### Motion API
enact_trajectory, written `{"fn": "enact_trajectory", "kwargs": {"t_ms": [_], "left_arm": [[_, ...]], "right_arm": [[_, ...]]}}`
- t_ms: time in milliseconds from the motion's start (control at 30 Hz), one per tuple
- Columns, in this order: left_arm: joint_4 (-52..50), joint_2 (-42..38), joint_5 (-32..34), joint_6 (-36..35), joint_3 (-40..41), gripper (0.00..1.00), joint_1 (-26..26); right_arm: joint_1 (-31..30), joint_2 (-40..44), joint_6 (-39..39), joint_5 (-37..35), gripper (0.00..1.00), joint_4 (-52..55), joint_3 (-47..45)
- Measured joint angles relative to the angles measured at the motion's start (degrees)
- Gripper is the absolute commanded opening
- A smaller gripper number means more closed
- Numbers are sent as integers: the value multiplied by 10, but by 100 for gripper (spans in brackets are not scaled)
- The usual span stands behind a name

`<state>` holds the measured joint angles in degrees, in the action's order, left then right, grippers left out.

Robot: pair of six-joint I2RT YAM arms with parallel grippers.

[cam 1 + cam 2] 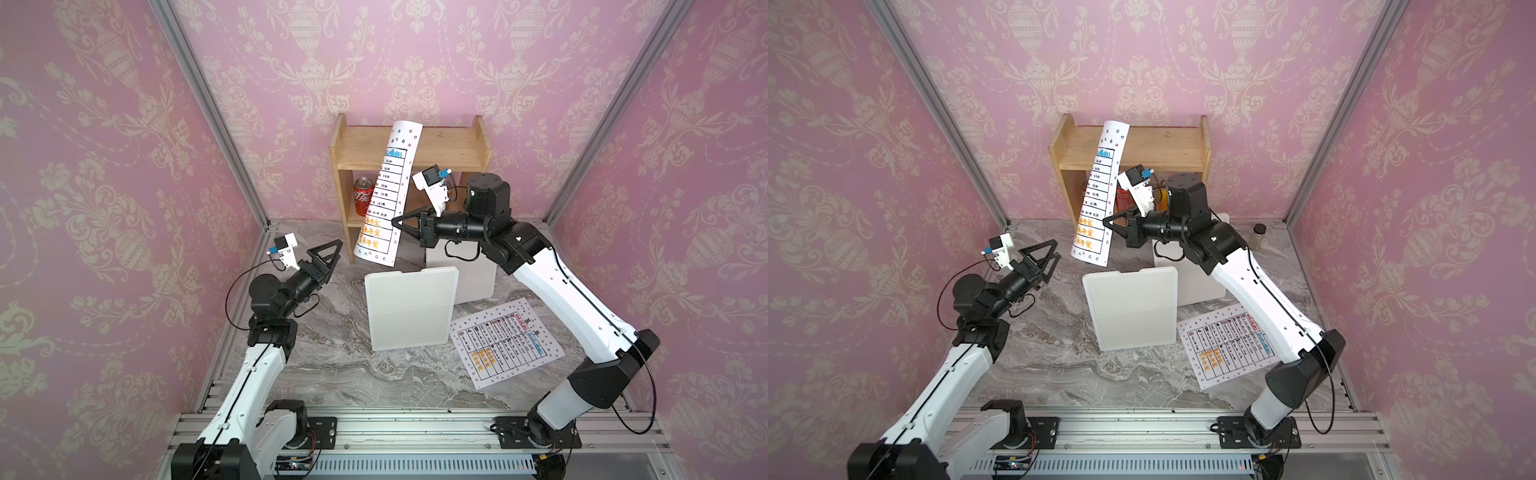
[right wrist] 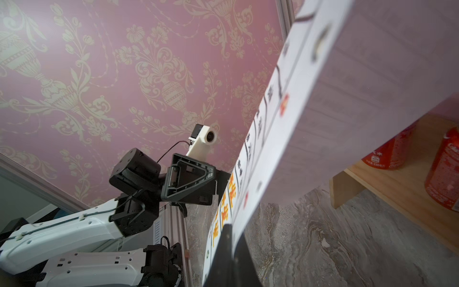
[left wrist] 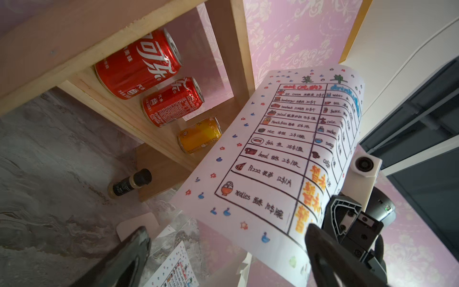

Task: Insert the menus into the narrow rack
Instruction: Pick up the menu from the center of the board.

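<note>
Pink wallpaper; curled white menu, black-ruled, orange-lettered.

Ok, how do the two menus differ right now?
The raised menu hangs in the air, pinched at one long edge by the shut right claw; the other menu lies untouched on the table. The raised menu stands nearly upright and curls; the other menu lies flat. Both are white sheets with a black-ruled grid, orange text and coloured border dots.
</note>
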<state>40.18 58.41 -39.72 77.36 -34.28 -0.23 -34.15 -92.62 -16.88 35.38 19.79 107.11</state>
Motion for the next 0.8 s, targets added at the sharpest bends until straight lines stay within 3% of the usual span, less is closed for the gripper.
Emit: {"fn": "enact_trajectory", "kwargs": {"t_ms": [433, 800], "left_arm": [[170, 43, 27, 167, 14, 99, -8], [247, 77, 58, 279, 15, 99, -34]], "right_arm": [[-17, 0, -40, 12, 0, -46, 24], [-27, -2, -38, -2, 0, -54, 32]]}}
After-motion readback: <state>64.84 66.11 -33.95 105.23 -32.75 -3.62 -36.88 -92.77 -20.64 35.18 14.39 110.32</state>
